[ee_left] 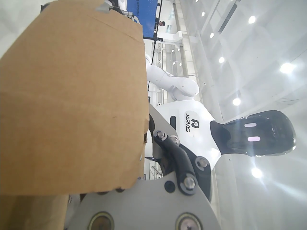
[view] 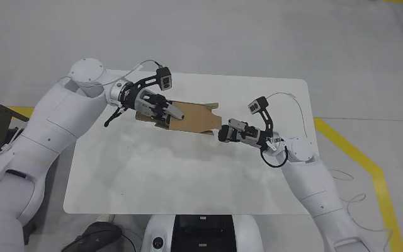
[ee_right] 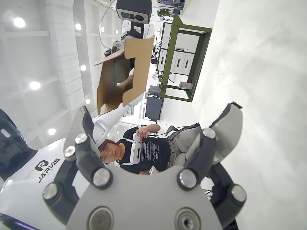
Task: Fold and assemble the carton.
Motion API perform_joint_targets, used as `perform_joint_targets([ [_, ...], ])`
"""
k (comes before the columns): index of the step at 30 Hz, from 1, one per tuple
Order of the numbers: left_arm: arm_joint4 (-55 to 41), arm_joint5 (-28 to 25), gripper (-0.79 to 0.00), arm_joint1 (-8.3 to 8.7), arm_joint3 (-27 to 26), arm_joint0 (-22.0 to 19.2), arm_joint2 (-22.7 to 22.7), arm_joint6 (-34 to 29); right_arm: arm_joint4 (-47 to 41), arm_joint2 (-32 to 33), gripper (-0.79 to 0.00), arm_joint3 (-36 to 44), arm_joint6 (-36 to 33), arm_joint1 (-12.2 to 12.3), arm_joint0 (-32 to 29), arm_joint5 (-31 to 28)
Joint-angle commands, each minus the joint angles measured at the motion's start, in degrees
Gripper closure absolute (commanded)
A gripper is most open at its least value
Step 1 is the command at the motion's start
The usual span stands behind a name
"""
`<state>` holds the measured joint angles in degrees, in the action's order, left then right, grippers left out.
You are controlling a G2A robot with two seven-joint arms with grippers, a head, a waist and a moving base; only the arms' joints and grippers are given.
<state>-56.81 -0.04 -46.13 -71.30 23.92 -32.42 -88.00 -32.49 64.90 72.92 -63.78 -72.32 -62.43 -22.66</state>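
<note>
As the top view shows, the left gripper (view: 169, 112) holds one end of the brown carton (view: 192, 116) in closed jaws above the white tabletop (view: 157, 176), and the right gripper (view: 225, 134) is near the other end. Left wrist view: cardboard lies against the jaws. Right wrist view: its jaws stand wide with nothing between them, and the open-ended carton is apart from them.

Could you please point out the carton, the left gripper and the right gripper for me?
carton (view: 195, 118): top view, middle of its brown panel.
left gripper (view: 176, 114): top view, between its fingertips, closed on the carton.
right gripper (ee_right: 158, 108): right wrist view, the open gap midway between its fingertips.
</note>
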Motion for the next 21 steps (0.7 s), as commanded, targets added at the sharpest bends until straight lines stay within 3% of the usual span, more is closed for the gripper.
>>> perform_joint_targets([
  [1,0.20,-0.02,0.000,0.11,-0.65,-0.79,1.62,0.00,-0.12,0.23,-0.785,-0.36,-0.44,0.09,-0.03,-0.27],
  [8,-5.57,-2.56,0.000,0.59,-5.09,-4.09,8.20,0.00,-0.08,0.78,-0.785,-1.64,-1.24,0.29,-0.08,-2.63],
  [21,-5.94,-1.92,0.000,0.58,-4.23,-4.14,8.93,0.00,-0.38,1.04,-0.785,-1.81,-0.97,0.29,-0.39,-4.01],
])
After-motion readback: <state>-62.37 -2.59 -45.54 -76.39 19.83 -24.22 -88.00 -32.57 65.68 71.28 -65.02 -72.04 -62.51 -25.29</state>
